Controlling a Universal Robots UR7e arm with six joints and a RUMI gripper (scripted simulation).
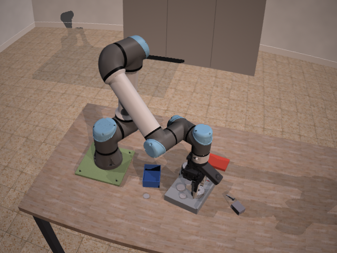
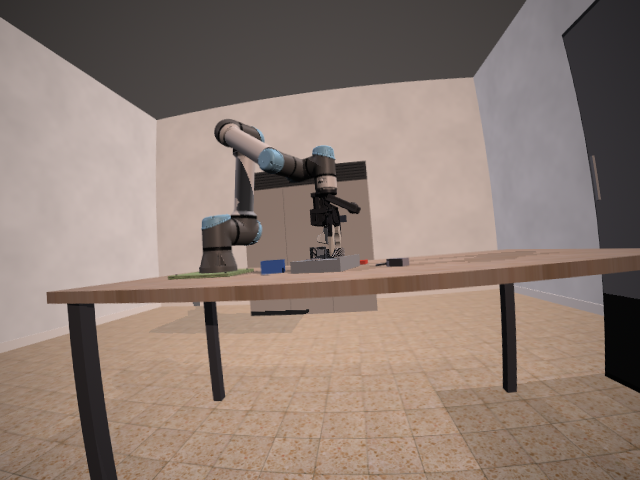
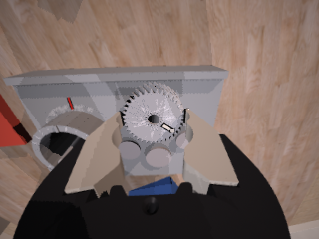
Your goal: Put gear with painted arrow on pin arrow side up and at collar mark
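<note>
Arm (image 2: 242, 149) reaches from green base plate (image 2: 209, 274) over grey block (image 2: 324, 264) on wooden table (image 2: 361, 281), gripper (image 2: 330, 242) pointing down just above it, blue box (image 2: 272, 266) left, small dark item (image 2: 397, 261) right.

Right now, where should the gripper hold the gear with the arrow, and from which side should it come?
Grip the gear across its toothed rim, coming straight down from above. It lies flat, arrow up, so the two opposite edges are free for the fingers. That leaves the centre hole open for the pin. The gripper is already shut on it this way.
</note>
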